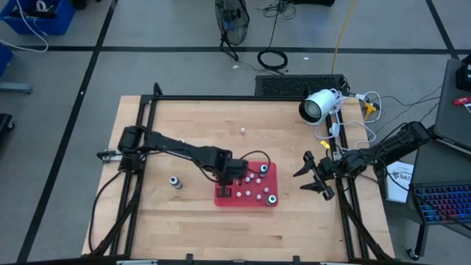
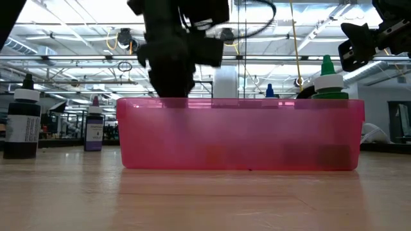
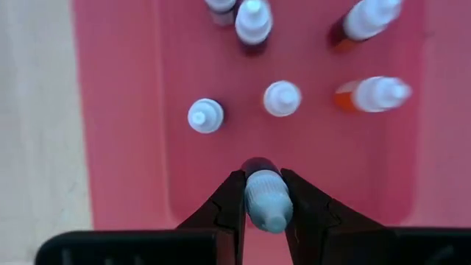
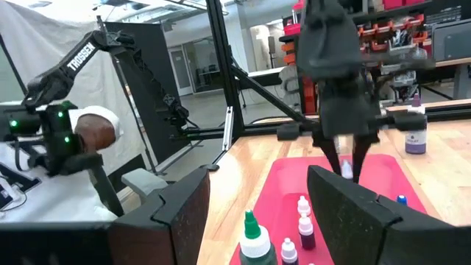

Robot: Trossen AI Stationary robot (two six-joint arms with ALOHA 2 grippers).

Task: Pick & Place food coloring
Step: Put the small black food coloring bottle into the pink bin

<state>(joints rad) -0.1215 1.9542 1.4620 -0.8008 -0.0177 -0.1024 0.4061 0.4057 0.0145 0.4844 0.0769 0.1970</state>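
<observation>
- Food coloring bottles (image 1: 254,182) mostly stood inside the red tray (image 1: 269,171), scattered upright across its floor, whitish caps pointing up.
- One small bottle with a pale blue cap (image 3: 266,202) sat clenched between the fingers of the left gripper (image 1: 234,174), which hung over the tray's left part, the end farther from the right gripper.
- In the left wrist view, that pinched bottle hung above the tray floor near one wall, with two white-capped bottles (image 3: 206,116) just beyond it and several more with orange and dark bodies farther in.
- A green-capped bottle (image 2: 329,82) stood at the tray's end nearest the right gripper, rising above the tray wall in the low view.
- Another bottle (image 1: 175,181) stood on the table (image 1: 191,132) outside the tray, well off its left end.
- In the low view, a dark bottle (image 2: 23,125) and a purple-capped one (image 2: 94,128) stood on the table beside the tray, on the same side.
- A tiny whitish thing (image 1: 242,131) lay on the bare wood beyond the tray; what it was could not be told.
- The right gripper (image 1: 315,177) waited off the tray's right end, near the table edge, its jaws spread and holding nothing.
</observation>
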